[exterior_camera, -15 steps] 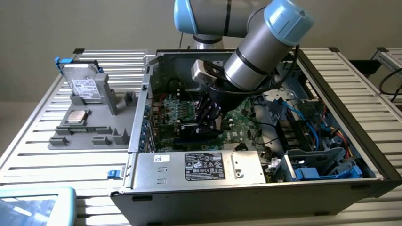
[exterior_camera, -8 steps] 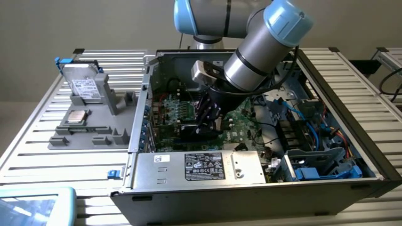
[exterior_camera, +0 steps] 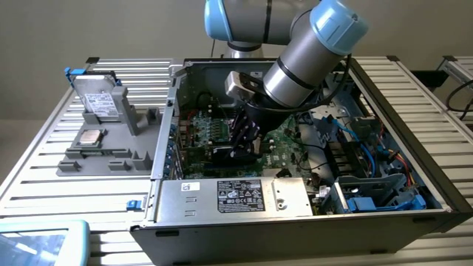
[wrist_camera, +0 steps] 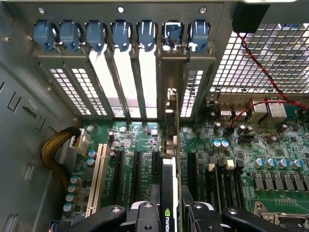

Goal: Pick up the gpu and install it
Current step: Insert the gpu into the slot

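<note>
The gripper [wrist_camera: 169,212] is pinched on the gpu [wrist_camera: 170,145], its 2 black fingers [wrist_camera: 145,215] pressing either face of the thin card. The card stands on edge above the green motherboard [wrist_camera: 231,159], in line with the black slots, and its silver bracket reaches up to the slot openings in the case's rear wall. A green-and-white logo on the card's edge, just at the fingers, reads as NVIDIA's.

7 blue plastic clips [wrist_camera: 120,34] run in a row along that rear wall, with perforated metal covers [wrist_camera: 72,87] under the outer ones and 3 open gaps letting light through. 1 white slot [wrist_camera: 99,179] sits beside the black ones. A braided yellowish cable [wrist_camera: 55,150] curves to a white plug near the case's side wall, and a red wire [wrist_camera: 263,72] crosses a square-mesh grille.

In the exterior view the arm [exterior_camera: 310,61], grey tube with pale blue joint caps, reaches down into the open case [exterior_camera: 414,144], which lies on its side on a slatted metal worktop [exterior_camera: 44,188]. The gripper [exterior_camera: 244,141] is low over the motherboard [exterior_camera: 199,138] near the case's middle. A grey power supply [exterior_camera: 236,197] at the case's near edge carries 1 black label with white print too small to read. Toward the worktop's far corner on the exterior view's left, a grey holder [exterior_camera: 103,144] carries 1 upright drive [exterior_camera: 96,100] with a white label and 1 square metal-topped chip [exterior_camera: 90,137].
</note>
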You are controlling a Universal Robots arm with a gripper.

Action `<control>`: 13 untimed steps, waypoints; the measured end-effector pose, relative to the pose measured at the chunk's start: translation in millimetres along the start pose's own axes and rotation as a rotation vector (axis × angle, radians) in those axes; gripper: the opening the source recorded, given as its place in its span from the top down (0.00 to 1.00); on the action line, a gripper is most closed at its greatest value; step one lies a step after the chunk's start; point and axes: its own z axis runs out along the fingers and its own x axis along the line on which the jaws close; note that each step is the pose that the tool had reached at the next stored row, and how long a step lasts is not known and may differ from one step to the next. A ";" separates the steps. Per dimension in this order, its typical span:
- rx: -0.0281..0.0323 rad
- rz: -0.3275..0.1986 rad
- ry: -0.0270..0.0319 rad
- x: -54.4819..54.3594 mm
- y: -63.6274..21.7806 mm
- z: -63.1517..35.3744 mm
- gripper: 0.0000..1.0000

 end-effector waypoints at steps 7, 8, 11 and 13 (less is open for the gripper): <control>0.0017 0.001 -0.0006 0.1 4.1 -6.5 0.61; 0.0019 0.001 -0.0006 0.2 5.9 -9.7 0.53; 0.0033 0.002 0.0009 0.4 11.0 -19.0 0.53; 0.0154 0.005 0.0069 0.3 11.7 -19.7 0.53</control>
